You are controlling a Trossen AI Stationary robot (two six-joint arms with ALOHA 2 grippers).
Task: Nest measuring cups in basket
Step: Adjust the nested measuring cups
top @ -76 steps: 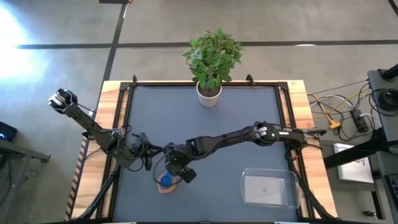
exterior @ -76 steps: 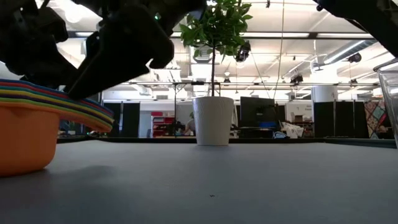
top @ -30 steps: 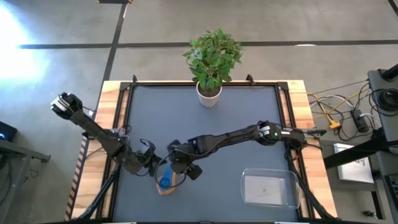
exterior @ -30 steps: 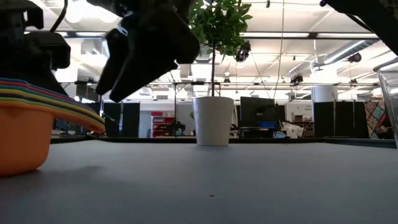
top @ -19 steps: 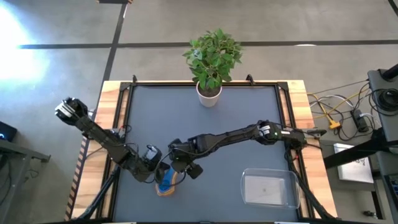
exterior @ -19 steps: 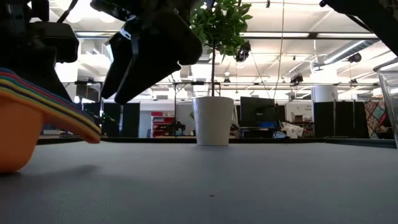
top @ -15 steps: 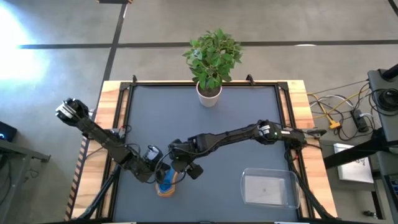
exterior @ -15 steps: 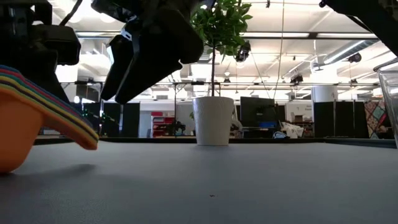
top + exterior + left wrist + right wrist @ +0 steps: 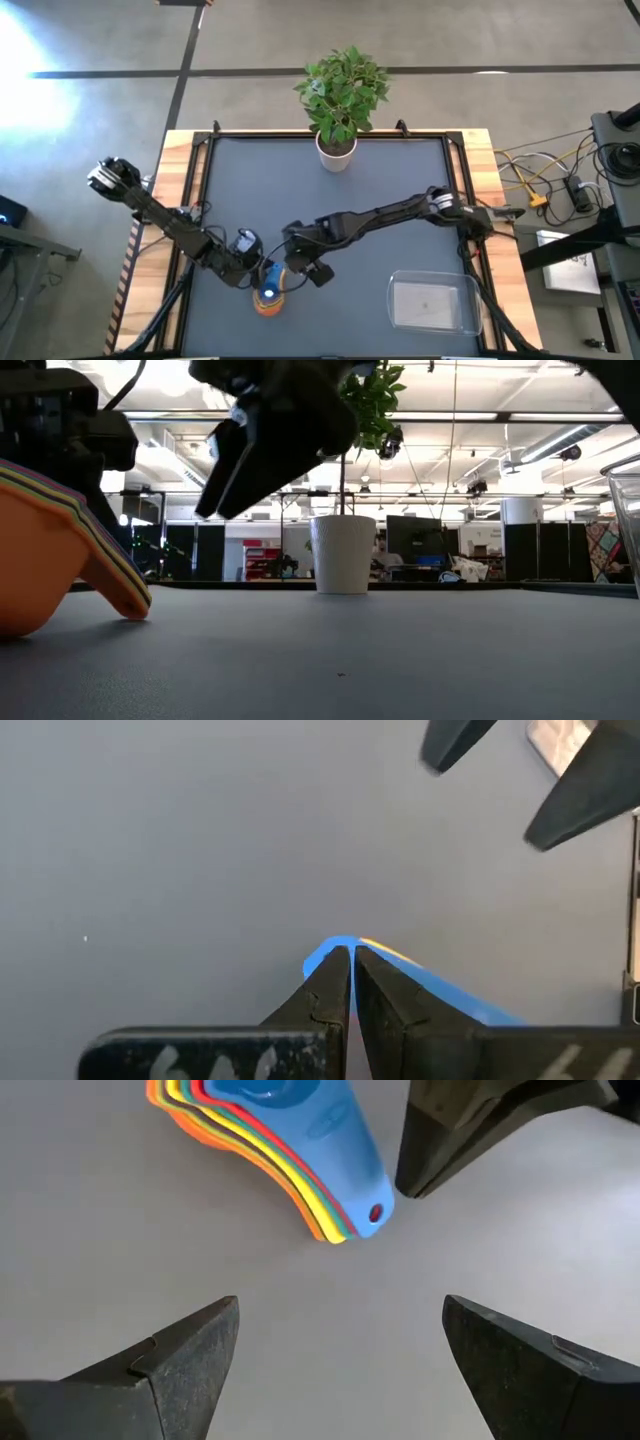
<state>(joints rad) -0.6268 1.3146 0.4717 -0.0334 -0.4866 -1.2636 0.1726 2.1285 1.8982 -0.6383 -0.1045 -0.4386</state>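
Observation:
The measuring cups sit nested in one stack (image 9: 267, 298), orange outermost and blue on top (image 9: 270, 1140), near the table's front left. The stack is tipped, and its handle ends rest on the table (image 9: 130, 605). My left gripper (image 9: 255, 278) is shut at the handles' free end (image 9: 340, 948). My right gripper (image 9: 305, 272) is open and empty. It hangs above the table just right of the stack (image 9: 340, 1305). The clear basket (image 9: 393, 300) stands at the front right. My left gripper has its shut fingertips (image 9: 335, 970) on the free end of the stacked handles (image 9: 372, 1212), coming slanting down from the table's left. The tips hide the exact spot, so pressing or pinching cannot be told. The stack leans toward its handles, whose ends lie on the table.
A white pot (image 9: 337, 150) with a green plant stands at the middle of the far edge and also shows in the low view (image 9: 343, 553). Bare grey table lies between the stack and the basket, whose wall shows in the low view (image 9: 630, 530).
My left gripper has moved toward the table's near edge and right, onto the stack's handles. The stack has tipped: its handle ends have gone down to the table and its bowl side has risen. My right gripper has shifted a little toward the table's right edge.

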